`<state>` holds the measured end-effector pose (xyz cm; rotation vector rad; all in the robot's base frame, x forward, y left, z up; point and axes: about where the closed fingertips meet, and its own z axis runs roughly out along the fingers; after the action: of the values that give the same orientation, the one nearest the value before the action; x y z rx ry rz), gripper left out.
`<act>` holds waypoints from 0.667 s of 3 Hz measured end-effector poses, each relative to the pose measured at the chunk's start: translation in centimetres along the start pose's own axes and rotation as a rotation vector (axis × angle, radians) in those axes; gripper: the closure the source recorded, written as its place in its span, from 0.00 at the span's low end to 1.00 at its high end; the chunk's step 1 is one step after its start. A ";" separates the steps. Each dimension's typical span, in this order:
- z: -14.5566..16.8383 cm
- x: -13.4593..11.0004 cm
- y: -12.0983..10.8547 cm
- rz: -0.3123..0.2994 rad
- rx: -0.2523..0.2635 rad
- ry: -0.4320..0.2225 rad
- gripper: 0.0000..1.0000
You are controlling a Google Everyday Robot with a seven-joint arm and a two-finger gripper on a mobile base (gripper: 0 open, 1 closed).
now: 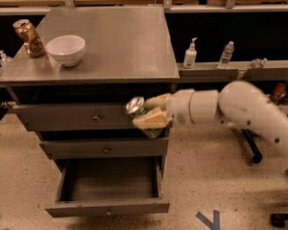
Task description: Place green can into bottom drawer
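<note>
My gripper (151, 111) is shut on the green can (140, 114). It holds the can tilted, silver end up and to the left, in front of the top drawer face at the cabinet's right side. The white arm reaches in from the right. The bottom drawer (108, 207) is pulled open below, and its grey box has nothing in it. The can hangs well above the drawer's right half.
A white bowl (66, 49) and an orange-copper can (29, 38) stand on the cabinet top (120, 37) at the left. The top drawer (72, 117) and middle drawer (105, 148) are shut. Bottles (190, 54) stand on a ledge at the right. A black stand leg (253, 150) is on the floor.
</note>
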<state>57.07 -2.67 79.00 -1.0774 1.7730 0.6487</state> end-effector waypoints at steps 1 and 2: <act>5.2 5.5 2.0 0.048 -0.014 -0.029 1.00; 5.7 5.9 1.8 0.061 0.003 -0.042 1.00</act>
<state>56.97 0.39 71.13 -1.0037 1.7755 0.7013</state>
